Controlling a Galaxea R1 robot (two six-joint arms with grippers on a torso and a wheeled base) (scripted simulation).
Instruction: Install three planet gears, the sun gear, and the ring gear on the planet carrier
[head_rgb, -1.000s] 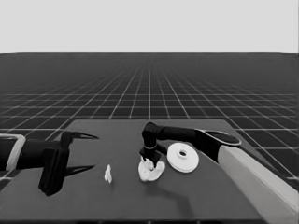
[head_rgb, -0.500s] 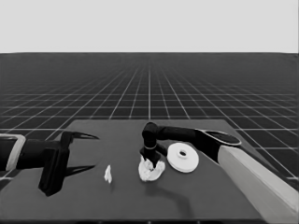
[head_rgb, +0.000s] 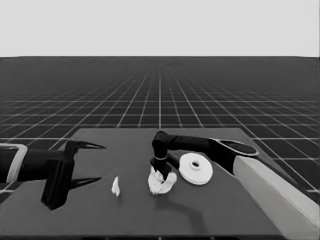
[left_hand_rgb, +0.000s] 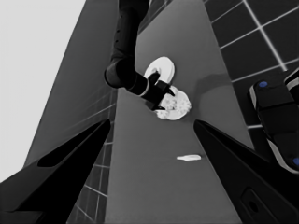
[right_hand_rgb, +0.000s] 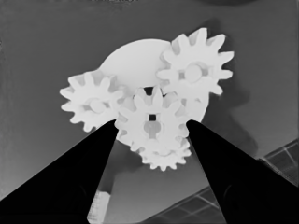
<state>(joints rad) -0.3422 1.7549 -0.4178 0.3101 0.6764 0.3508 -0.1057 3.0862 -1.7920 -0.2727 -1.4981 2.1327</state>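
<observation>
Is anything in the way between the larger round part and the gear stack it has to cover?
Yes: the right hand hangs directly over the gears on the smaller round part, its fingers either side of the middle gear. The larger round part lies beside them. The left hand is parked at the table's left end.

In the head view the right gripper (head_rgb: 161, 172) covers the top of the gear cluster, and the smaller round part (head_rgb: 161, 184) under it shows only as a ragged white mass with no separate teeth. In the right wrist view the centre gear (right_hand_rgb: 152, 119) hides most of a fourth gear (right_hand_rgb: 163, 157) beneath it, and the gears cover much of the smaller round part. Whether the fingertips touch the centre gear cannot be told. The left arm's rear is cut off by the head view's left edge.
</observation>
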